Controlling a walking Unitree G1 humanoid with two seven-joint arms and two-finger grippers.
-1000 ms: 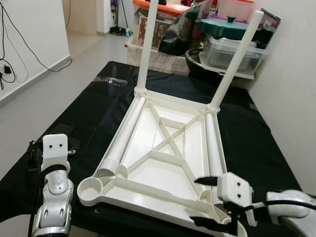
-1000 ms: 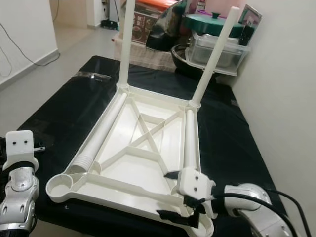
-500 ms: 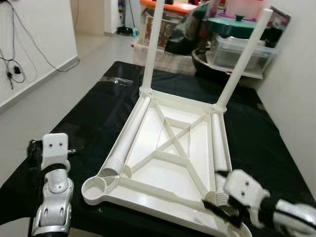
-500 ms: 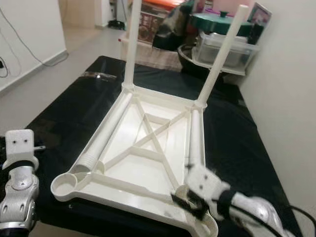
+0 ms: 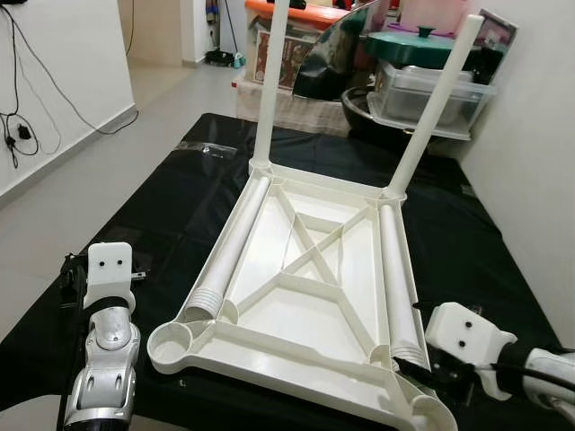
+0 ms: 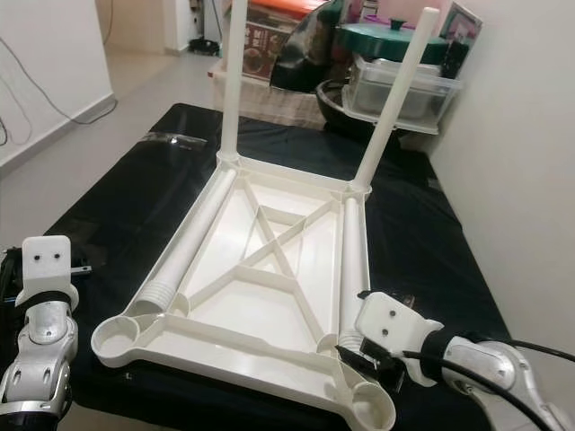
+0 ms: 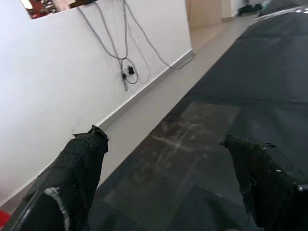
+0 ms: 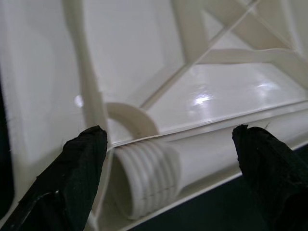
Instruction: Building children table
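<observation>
A white plastic table top [image 5: 269, 346] lies upside down on a black cloth. Two white legs stand upright in its far corners, one on the left [image 5: 269, 81] and one on the right [image 5: 431, 108]. Two loose legs lie inside it, along the left edge [image 5: 229, 251] and the right edge [image 5: 395, 269]. My right gripper [image 8: 168, 149] is open at the near right corner, with its fingers [image 8: 82, 163] on either side of the right leg's threaded end [image 8: 144, 178] and not closed on it. My left gripper [image 7: 163, 163] is open over the cloth at the near left, holding nothing.
Plastic storage boxes [image 5: 431, 90], a green lid [image 5: 422, 45] and a dark bowl crowd the far end. A white wall runs close on the right. A strip of clear tape is stuck on the cloth at the far left. The floor and wall cables [image 5: 18, 117] are on the left.
My right gripper has turned and shifted from the front rim to straddle the threaded end of the right loose leg. The left arm has stayed put. The camera shifted slightly.
</observation>
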